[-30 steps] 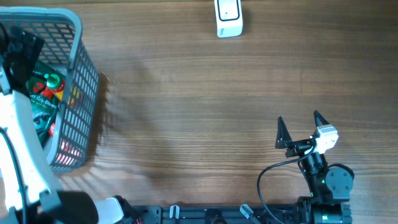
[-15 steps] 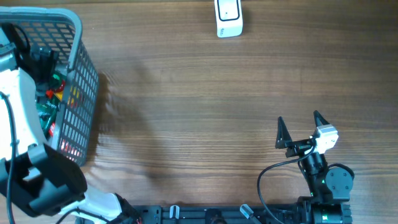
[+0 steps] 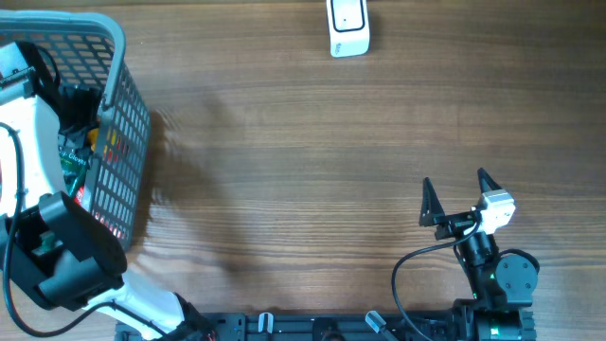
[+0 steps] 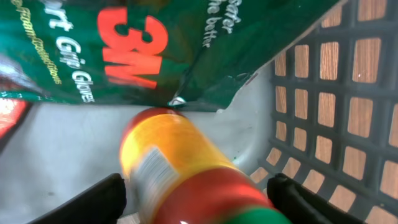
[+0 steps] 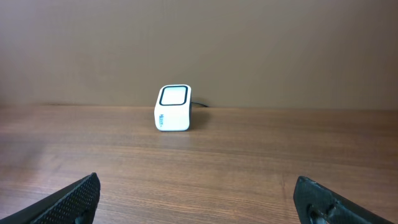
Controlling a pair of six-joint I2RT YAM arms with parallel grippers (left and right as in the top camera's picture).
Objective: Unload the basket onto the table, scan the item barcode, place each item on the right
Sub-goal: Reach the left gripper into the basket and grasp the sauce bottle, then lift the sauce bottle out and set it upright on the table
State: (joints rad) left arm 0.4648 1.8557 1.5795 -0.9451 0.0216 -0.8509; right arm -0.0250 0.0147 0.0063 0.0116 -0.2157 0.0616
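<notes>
Where the left arm [image 3: 28, 142] reaches down into the grey basket [image 3: 118, 57] at the left edge of the table [image 3: 284, 142], the left gripper [image 4: 196, 186] sits inside, well above the floor of the basket. Its two dark fingers [image 4: 93, 199] stand apart, one on each side of a bottle [image 4: 180, 168]. The bottle lies on its side between them, with a yellow body, a white label patch, a red band and a green end nearest the camera. The bottle is blurred in the wrist view. Each finger is very near the bottle, but the views do not settle whether either one presses on it, so a grip cannot be confirmed.

A green packet [image 4: 124, 50] with large red lettering lies just behind the bottle, its lower edge touching or overlapping the yellow end. The lattice wall of the basket rises to the right of the bottle, and the wood grain of the table shows through the openings. From overhead, the arm covers most of what lies in the basket; only scraps of green, red and yellow show through the mesh.

The white scanner [image 3: 348, 28] stands upright at the far edge of the table, well apart from the basket, with a cable behind it.

The right gripper [image 3: 461, 194] is at the near right of the table, its jaws spread wide and nothing between them. It faces the scanner across bare wood
</notes>
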